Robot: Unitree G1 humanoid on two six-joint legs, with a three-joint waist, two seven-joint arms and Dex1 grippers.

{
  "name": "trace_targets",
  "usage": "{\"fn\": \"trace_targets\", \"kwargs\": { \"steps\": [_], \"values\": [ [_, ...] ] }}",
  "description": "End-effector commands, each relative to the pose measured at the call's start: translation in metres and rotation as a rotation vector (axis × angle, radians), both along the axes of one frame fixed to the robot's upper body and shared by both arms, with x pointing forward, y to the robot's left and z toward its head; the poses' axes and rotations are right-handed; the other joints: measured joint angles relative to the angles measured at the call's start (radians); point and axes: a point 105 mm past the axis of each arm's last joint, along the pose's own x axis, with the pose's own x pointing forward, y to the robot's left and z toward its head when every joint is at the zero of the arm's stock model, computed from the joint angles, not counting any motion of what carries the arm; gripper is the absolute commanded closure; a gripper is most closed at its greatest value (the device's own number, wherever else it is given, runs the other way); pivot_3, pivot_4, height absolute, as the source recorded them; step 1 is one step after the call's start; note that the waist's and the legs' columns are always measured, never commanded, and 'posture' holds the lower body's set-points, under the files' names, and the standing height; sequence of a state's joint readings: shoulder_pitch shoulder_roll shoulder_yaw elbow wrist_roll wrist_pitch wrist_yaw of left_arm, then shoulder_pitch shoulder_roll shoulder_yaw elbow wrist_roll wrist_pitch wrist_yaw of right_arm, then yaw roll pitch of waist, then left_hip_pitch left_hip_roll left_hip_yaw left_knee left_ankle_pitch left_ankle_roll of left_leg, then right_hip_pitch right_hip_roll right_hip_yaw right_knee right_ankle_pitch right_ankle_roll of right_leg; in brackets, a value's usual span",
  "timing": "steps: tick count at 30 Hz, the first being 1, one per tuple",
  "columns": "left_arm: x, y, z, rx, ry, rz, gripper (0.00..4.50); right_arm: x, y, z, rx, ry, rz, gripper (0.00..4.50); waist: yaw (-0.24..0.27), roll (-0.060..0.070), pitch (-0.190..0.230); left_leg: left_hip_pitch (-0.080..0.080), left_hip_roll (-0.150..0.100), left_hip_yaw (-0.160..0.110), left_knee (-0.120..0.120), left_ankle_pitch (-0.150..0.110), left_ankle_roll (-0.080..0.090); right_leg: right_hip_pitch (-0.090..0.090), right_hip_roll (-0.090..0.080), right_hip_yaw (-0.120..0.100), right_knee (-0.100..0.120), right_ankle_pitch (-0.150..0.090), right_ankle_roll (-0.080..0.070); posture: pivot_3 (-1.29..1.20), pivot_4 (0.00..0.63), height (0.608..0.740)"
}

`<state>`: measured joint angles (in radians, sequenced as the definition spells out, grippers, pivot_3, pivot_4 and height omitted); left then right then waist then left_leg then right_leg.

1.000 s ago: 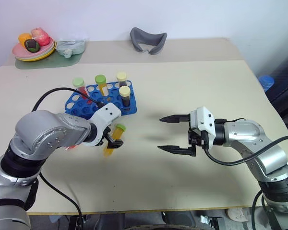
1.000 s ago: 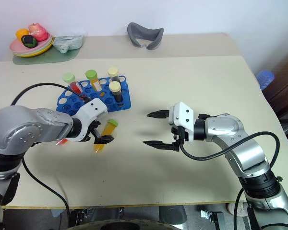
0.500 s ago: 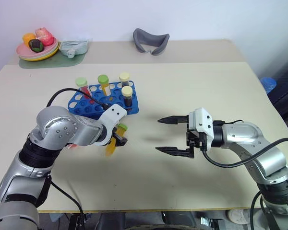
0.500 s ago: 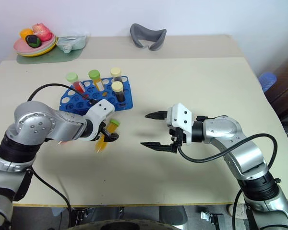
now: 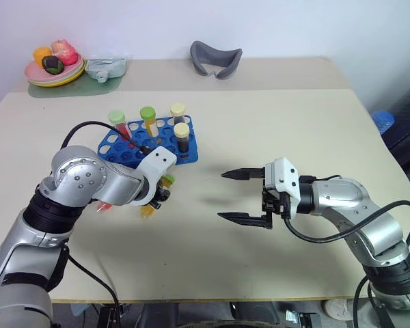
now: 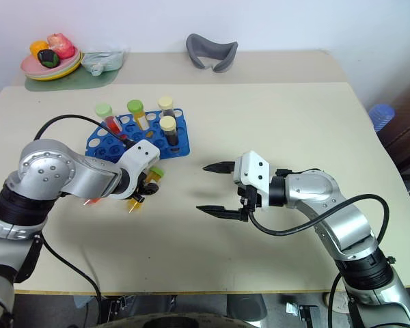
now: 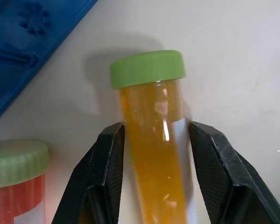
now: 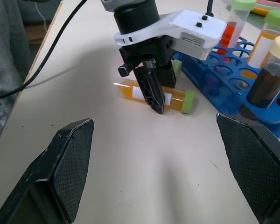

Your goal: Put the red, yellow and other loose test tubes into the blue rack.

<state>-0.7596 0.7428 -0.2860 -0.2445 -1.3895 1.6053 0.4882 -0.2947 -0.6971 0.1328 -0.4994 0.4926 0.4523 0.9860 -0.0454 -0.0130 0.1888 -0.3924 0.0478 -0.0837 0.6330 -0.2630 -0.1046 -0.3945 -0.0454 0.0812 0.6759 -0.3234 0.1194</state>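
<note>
Lying yellow tube [image 7: 155, 154] beside rack [image 5: 121, 148] edge

The desk [image 5: 273, 130] lies bare between the two arms and across its whole far-right part, giving open passage there. The blue rack [image 5: 133, 143] stands just beyond the left end effector [image 5: 157, 198]; its four upright capped tubes [image 5: 181, 135] block a low approach from the far side, while the near rows are open holes. A yellow tube [image 7: 154, 140] and a red tube [image 7: 16, 186] lie close beside the rack's near edge. The right end effector [image 5: 240, 197], jaws spread wide, hangs over empty desk.
</note>
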Motion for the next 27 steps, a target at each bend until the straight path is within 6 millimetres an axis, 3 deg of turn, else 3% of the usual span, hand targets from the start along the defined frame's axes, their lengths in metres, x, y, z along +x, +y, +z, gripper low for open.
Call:
{"fn": "trace_targets", "kwargs": {
  "steps": [1, 7, 12, 19, 23, 27],
  "values": [
    [0.002, 0.006, 0.003, 0.031, -0.019, 0.015, 3.58, -0.006, 0.003, 0.007, 0.005, -0.034, 0.019, 0.2, 0.0, 0.0, 0.0, 0.0, 0.0, 0.0, 0.0, 0.0, 0.0, 0.0, 0.0, 0.0, 0.0, 0.0, 0.0, 0.0, 0.15, 0.74],
    [0.0, 0.005, 0.013, 0.054, -0.074, -0.022, 3.71, -0.007, 0.003, 0.006, 0.005, -0.029, 0.019, 0.2, -0.001, 0.0, 0.0, 0.0, 0.0, 0.0, 0.0, 0.0, 0.0, 0.0, 0.0, 0.0, 0.0, 0.0, 0.0, 0.0, 0.15, 0.74],
    [-0.003, -0.002, 0.044, -0.059, -0.233, -0.082, 3.71, -0.006, 0.0, 0.005, -0.001, -0.024, 0.012, 0.2, 0.001, 0.0, 0.0, -0.001, 0.0, 0.0, -0.001, 0.0, 0.0, 0.0, 0.0, 0.0, -0.003, 0.0, 0.0, 0.0, 0.15, 0.74],
    [-0.015, 0.005, 0.106, -0.379, -0.638, -0.189, 3.71, -0.001, -0.005, 0.005, 0.028, -0.001, -0.044, 0.2, 0.004, 0.0, 0.0, -0.001, 0.0, 0.001, -0.003, 0.003, -0.006, 0.001, -0.001, 0.0, -0.007, 0.0, 0.0, 0.0, 0.15, 0.74],
    [-0.001, 0.029, 0.132, -0.505, -0.958, -0.057, 3.71, 0.008, -0.005, 0.004, 0.095, 0.028, -0.128, 0.2, 0.009, 0.0, 0.0, 0.0, 0.0, 0.001, -0.003, 0.0, 0.0, 0.004, -0.001, -0.001, -0.009, 0.0, 0.0, 0.0, 0.15, 0.74],
    [0.009, 0.03, 0.133, -0.538, -1.113, -0.008, 3.71, 0.017, -0.004, 0.001, 0.148, 0.033, -0.205, 0.2, 0.011, -0.001, 0.0, 0.0, 0.0, 0.001, -0.002, 0.0, 0.0, 0.004, -0.001, -0.001, -0.01, 0.0, 0.0, 0.0, 0.15, 0.74]
  ]
}}
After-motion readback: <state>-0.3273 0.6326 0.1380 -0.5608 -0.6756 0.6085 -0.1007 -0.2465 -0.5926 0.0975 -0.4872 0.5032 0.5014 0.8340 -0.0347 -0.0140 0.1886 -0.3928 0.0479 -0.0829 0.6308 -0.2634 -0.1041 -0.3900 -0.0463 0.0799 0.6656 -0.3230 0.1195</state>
